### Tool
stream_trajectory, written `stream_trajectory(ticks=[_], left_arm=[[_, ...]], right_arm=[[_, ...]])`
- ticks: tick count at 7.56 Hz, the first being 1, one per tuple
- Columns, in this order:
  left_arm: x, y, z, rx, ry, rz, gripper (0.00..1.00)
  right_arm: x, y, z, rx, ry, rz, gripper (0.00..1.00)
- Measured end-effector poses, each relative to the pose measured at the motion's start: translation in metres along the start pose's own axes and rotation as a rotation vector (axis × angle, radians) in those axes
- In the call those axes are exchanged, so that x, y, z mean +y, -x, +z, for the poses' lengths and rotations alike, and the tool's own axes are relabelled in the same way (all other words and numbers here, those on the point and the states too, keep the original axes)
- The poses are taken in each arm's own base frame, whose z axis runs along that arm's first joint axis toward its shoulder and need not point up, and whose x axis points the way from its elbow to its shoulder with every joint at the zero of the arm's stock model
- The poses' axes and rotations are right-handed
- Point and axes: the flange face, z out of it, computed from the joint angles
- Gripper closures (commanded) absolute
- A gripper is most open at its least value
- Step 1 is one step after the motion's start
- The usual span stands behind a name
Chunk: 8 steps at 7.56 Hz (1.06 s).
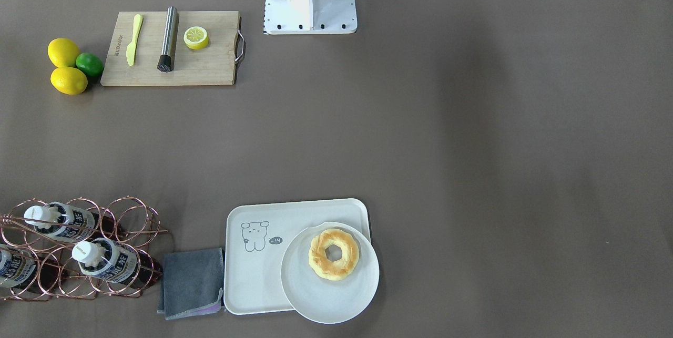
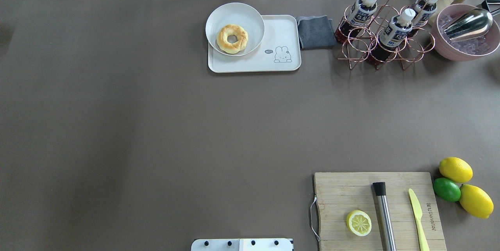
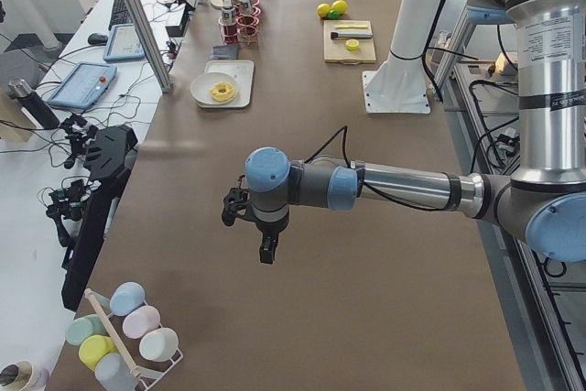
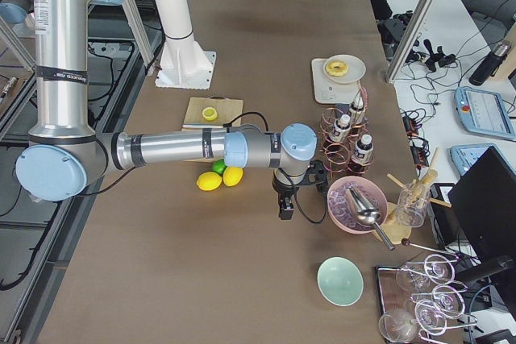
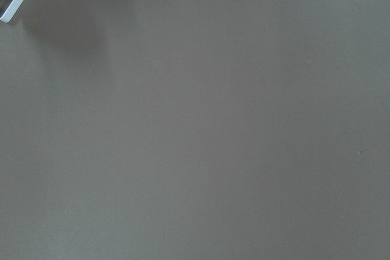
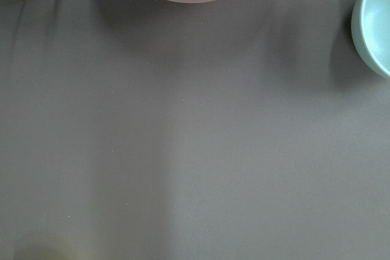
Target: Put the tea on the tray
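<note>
The tea (image 2: pixel 397 28) lies tilted in the copper rack (image 2: pixel 418 50) at the far right of the table (image 2: pixel 156 126), its lower body partly hidden by the rings. A grey cloth (image 2: pixel 315 31) lies between the rack and the tray (image 2: pixel 281 28), whose left part sits under a plate (image 2: pixel 218 16) while its right part is bare. My left gripper (image 3: pixel 265 255) and right gripper (image 4: pixel 285 209) show only from the table's ends, above open table, so I cannot tell whether their fingers are apart or together.
</note>
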Motion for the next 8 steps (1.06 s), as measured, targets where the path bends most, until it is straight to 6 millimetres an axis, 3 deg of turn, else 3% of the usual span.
stream_trajectory(ticks=[5, 8], left_arm=[[-0.009, -0.006, -0.008, -0.006, -0.019, 0.011, 0.01], [-0.032, -0.017, -0.026, 0.001, -0.074, 0.050, 0.01]], right_arm=[[0.002, 0.011, -0.007, -0.054, -0.020, -0.013, 0.00], [0.006, 0.023, -0.021, -0.058, -0.046, -0.035, 0.00]])
